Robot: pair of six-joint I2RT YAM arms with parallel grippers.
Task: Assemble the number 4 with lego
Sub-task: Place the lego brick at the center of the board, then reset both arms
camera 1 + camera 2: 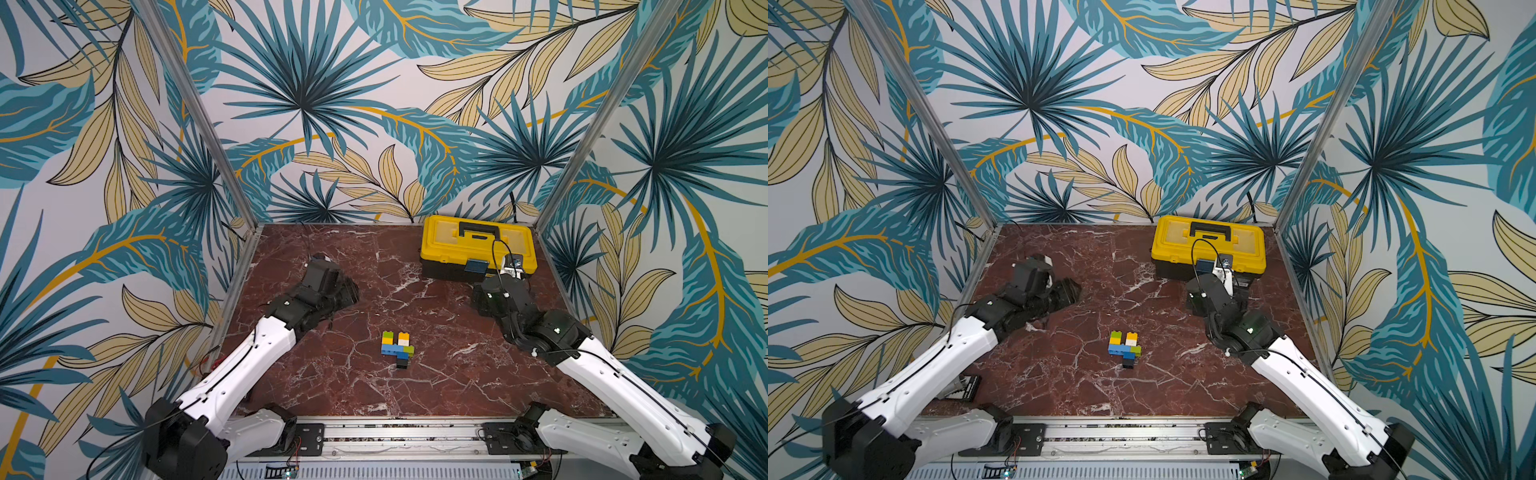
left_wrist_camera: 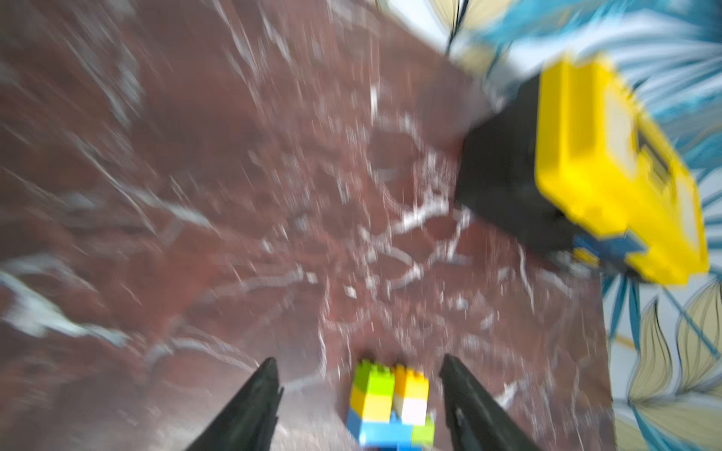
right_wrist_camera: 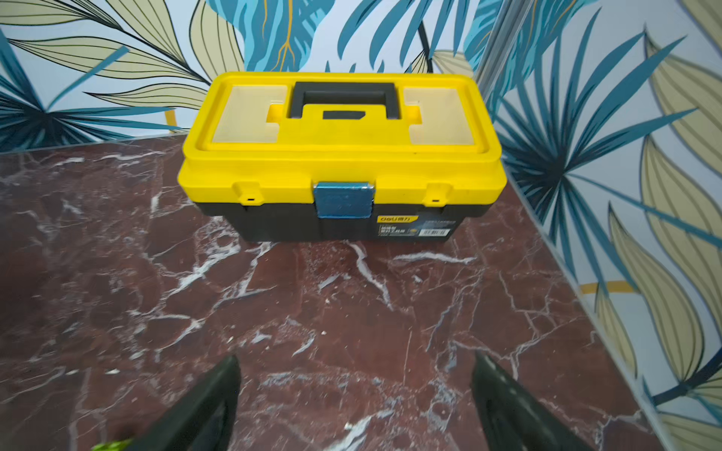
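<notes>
We see the number 4 (image 1: 397, 348) lying flat on the marble table (image 1: 316, 386), near the middle and a little toward the front edge. It is between the two arms and touches neither of them. It has a lime green and yellow column (image 1: 387, 337) and an orange-yellow and white column (image 1: 403, 338). Both stand on the blue crossbar (image 1: 390, 350), and the black brick (image 1: 401, 364) makes the foot at the low end. We find no loose brick on the table in either top view, so we judge that the building itself is done.

In its wrist view the left gripper (image 2: 358, 359) has its jaws apart with nothing clamped. The figure lies on the table beyond them, and the top views show this gripper well apart from it. That wrist picture is blurred, so we cannot tell how tightly the bricks are pressed together. The right gripper (image 3: 356, 357) also has its jaws wide apart and empty, and it points at the closed yellow toolbox (image 3: 340, 156) at the back of the table.

In our judgement little is left to do, perhaps only bringing the arms to rest.
</notes>
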